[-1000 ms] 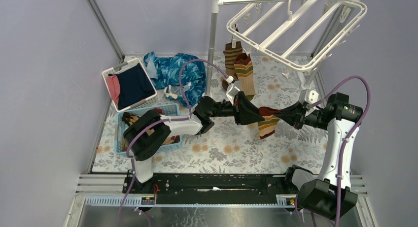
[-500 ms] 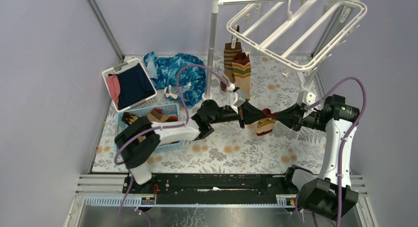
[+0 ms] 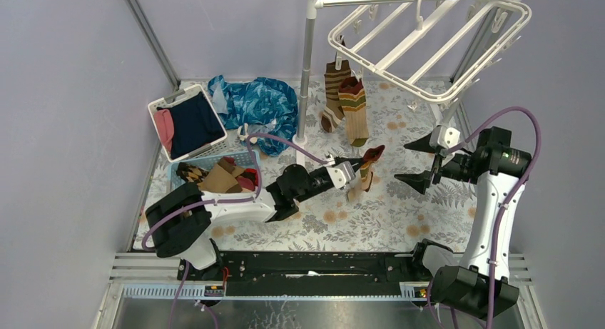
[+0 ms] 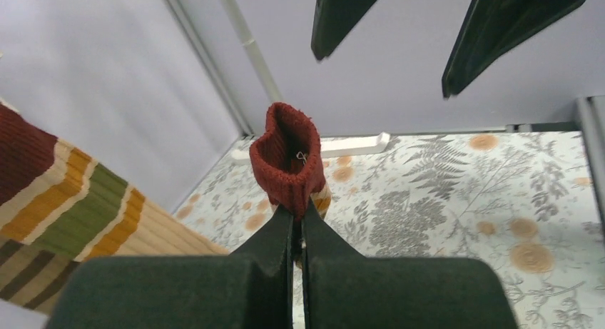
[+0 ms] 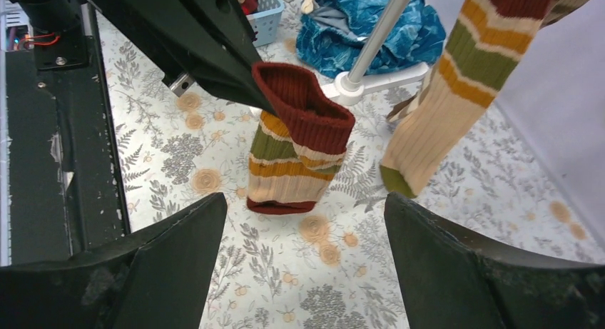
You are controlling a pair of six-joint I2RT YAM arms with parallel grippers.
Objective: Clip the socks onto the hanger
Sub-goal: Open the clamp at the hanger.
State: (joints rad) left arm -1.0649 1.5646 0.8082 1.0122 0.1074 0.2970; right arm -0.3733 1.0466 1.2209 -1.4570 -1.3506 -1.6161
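Letting go with my right claw (image 3: 419, 162), I had kept it in place, fingers spread wide apart. The striped sock (image 5: 296, 154), stretched between both claws a moment before, now hung from my left claw (image 4: 298, 218) alone, clamped together on its red cuff. The handover looked finished, so clipping came next. The sock dangled just left of the open right claw, apart from it, over the floral mat (image 3: 321, 229). The hanger (image 3: 421, 92), with 2 socks (image 3: 346, 104) already clipped, stood farther back and higher.
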